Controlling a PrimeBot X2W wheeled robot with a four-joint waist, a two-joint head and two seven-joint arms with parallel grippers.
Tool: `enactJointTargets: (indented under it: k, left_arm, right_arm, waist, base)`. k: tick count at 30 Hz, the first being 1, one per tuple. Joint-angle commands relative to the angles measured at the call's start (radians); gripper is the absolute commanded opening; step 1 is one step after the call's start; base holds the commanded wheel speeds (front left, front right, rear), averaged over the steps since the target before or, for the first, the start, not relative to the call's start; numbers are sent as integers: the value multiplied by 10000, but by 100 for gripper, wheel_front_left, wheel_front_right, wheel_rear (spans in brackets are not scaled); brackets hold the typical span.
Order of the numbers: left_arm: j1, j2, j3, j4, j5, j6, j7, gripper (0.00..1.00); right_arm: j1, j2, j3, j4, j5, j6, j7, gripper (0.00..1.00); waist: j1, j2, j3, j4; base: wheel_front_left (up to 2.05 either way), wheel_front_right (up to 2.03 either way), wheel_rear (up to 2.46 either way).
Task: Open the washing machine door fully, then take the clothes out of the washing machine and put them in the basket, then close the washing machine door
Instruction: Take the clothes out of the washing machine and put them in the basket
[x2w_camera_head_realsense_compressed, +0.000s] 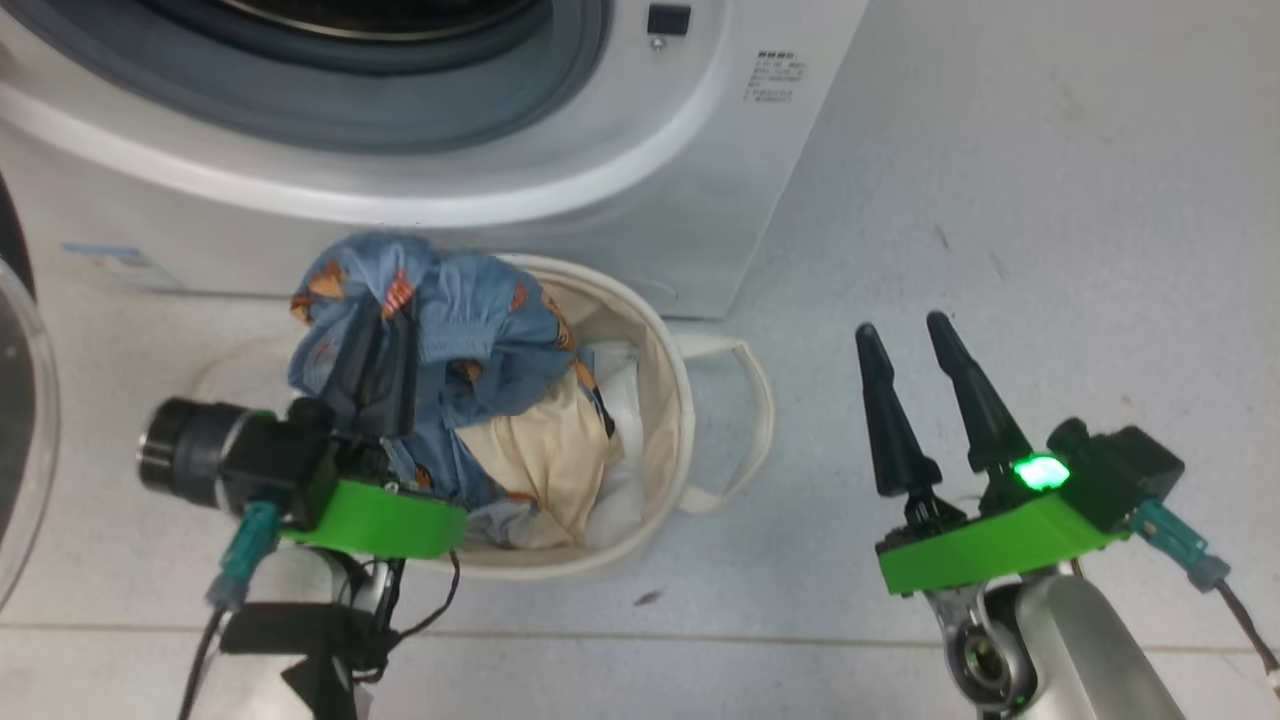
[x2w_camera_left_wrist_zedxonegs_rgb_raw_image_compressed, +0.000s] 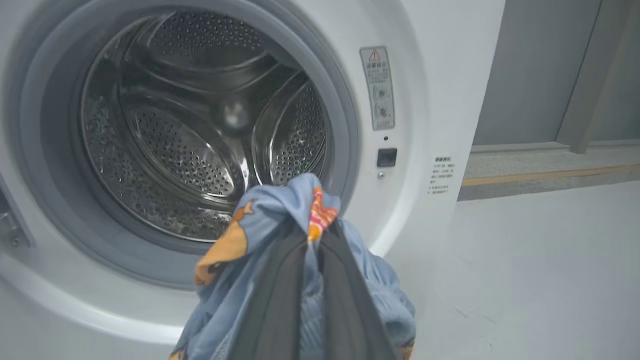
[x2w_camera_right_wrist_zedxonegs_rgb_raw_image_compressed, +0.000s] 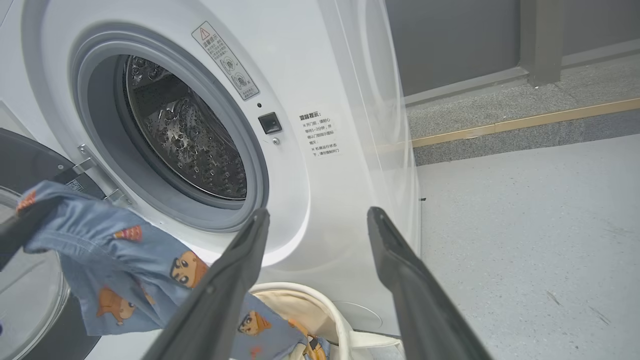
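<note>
The left tool (x2w_camera_head_realsense_compressed: 385, 335), at about 8 o'clock in the head view, is clamped shut on the clothes (x2w_camera_head_realsense_compressed: 480, 330), with a bunch of blue fabric printed with orange figures pinched between its two dark fingers. From that grip the fabric hangs down over the basket (x2w_camera_head_realsense_compressed: 675, 380), and a separate pale yellow-cream garment lies inside the basket's rim on top of a white sheet (x2w_camera_head_realsense_compressed: 625, 380). The basket stands on the floor (x2w_camera_head_realsense_compressed: 1050, 200) at the centre of the head view, just in front of the washing machine (x2w_camera_head_realsense_compressed: 640, 200), which sits at 12 o'clock. One loop handle (x2w_camera_head_realsense_compressed: 750, 420) sticks out at the basket's 3 o'clock side. The right tool (x2w_camera_head_realsense_compressed: 900, 325), at 4 o'clock, is well apart from the basket, above bare floor, its fingers spread wide with nothing between them. In the left wrist view the steel drum (x2w_camera_left_wrist_zedxonegs_rgb_raw_image_compressed: 200, 125) is open to sight behind the raised fabric, and no clothes can be seen inside it. The washing machine door (x2w_camera_right_wrist_zedxonegs_rgb_raw_image_compressed: 25, 155) stands swung open at 9 o'clock in the right wrist view, its black rim and clear glass beside the hanging fabric.
</note>
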Motion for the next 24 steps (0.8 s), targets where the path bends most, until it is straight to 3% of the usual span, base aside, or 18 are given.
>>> enactJointTargets:
  k: [1,13,24]
  left_arm:
    - [-252,220,175,-32,107,-22,-41,0]
    - [-1827,417,-91,4207,48,-119,-41,0]
    - [-3198,727,-24,5995,140,391,-41,0]
  right_arm:
    - [-272,24,283,-394,-21,10,-49,100]
    - [-837,24,516,-679,-27,10,-49,100]
    - [-1194,24,545,-948,238,10,-49,100]
  waist:
    - [1,-1,394,-55]
    - [1,-1,1744,-587]
    - [1,-1,2774,-1119]
  base:
    - [0,0,0]
    - [0,0,0]
    - [0,0,0]
